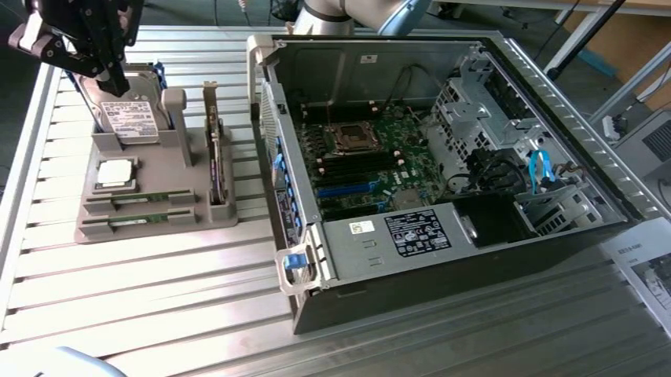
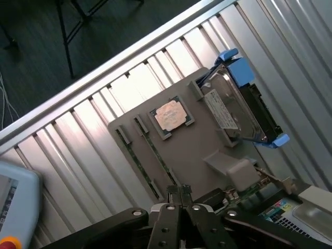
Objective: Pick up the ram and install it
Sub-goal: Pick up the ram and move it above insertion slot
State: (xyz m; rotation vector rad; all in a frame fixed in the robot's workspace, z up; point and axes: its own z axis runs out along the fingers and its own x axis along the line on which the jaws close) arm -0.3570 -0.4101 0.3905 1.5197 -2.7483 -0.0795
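The end effector [image 1: 113, 80] hangs in the upper left of the exterior view's frame, above the hard drive [image 1: 131, 118] that stands upright at the far end of the grey holder [image 1: 157, 229]. Its fingers are pressed together and pinch nothing (the wrist view shows the two tips meeting with no gap). The ram [image 1: 140, 200] sits on edge in a slot of the holder, at the left middle of that frame, just beside the silver processor [image 1: 115, 174]. A second stick [image 1: 137, 220] lies in the parallel slot nearer the holder's front edge. The dark expansion card [image 1: 217, 157] stands upright along the holder's side towards the computer case [image 1: 472, 275]. The case lies open on the worktop [image 1: 157, 314], with its motherboard [image 1: 367, 149] exposed mid-frame.

By the look of it, the work is at the reach for the stick, with nothing picked up yet. To do this well, the fingers would need to spread before descending. They should line up across the thin board rather than along it, and close over the stick's middle so it lifts level. The hard drive and the card stand taller than the ram, so a straight vertical approach looks safer than a slanted one. The neighbouring stick is close, so a modest opening would avoid nudging it.
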